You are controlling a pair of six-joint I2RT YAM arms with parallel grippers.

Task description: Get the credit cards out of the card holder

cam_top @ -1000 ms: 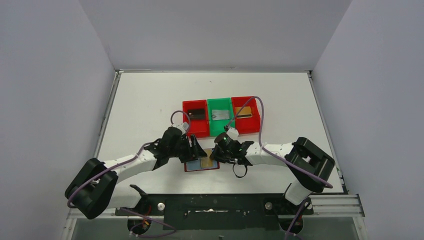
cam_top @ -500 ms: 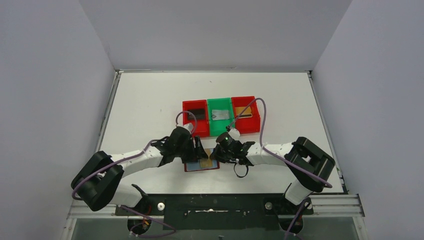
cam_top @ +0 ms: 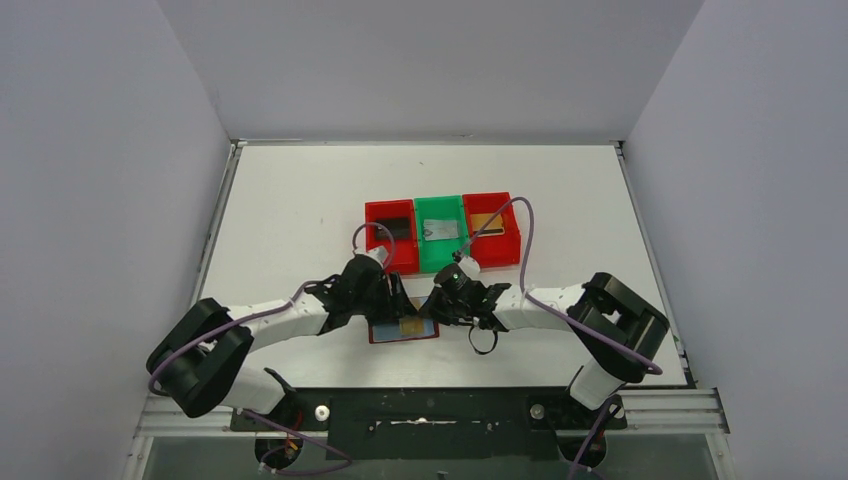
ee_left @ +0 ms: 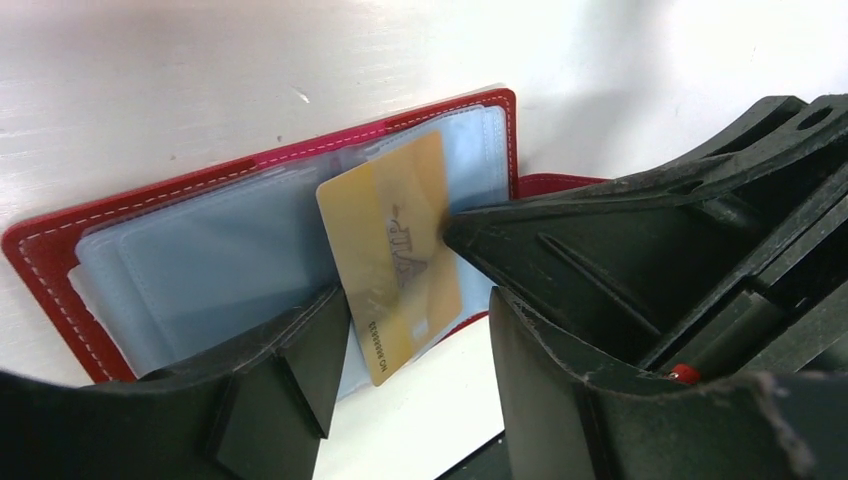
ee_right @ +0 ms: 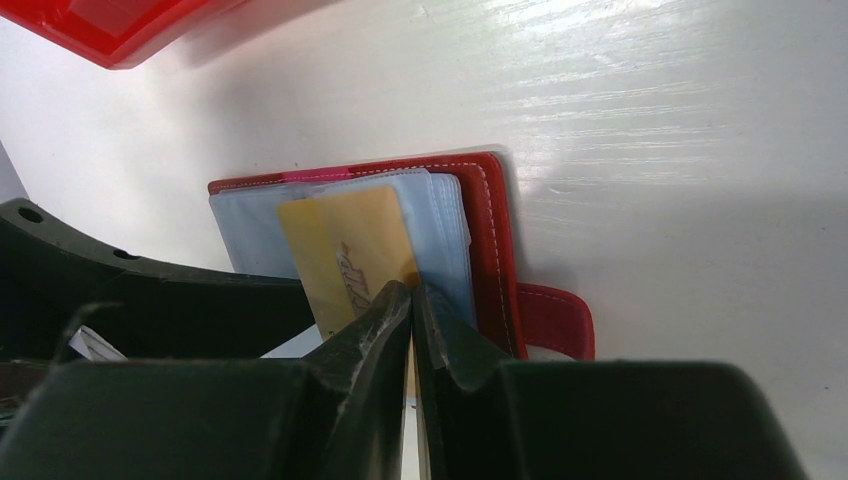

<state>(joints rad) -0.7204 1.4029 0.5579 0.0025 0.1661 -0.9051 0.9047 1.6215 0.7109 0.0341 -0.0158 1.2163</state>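
1. Open flat on the tabletop [cam_top: 300, 200] between both arms: card holder [ee_left: 45, 250], gold card [ee_left: 395, 250] jutting from its sleeve [ee_left: 200, 280].
2. Right fingers [ee_right: 370, 340] clamped on that card's edge.
3. Left fingers [ee_left: 290, 380] apart, flanking it.

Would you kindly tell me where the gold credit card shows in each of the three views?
Top external: gold credit card at low centre.
Left wrist: the card at centre.
Right wrist: the card left of centre.
Shared landmark: the dark red card holder under it.
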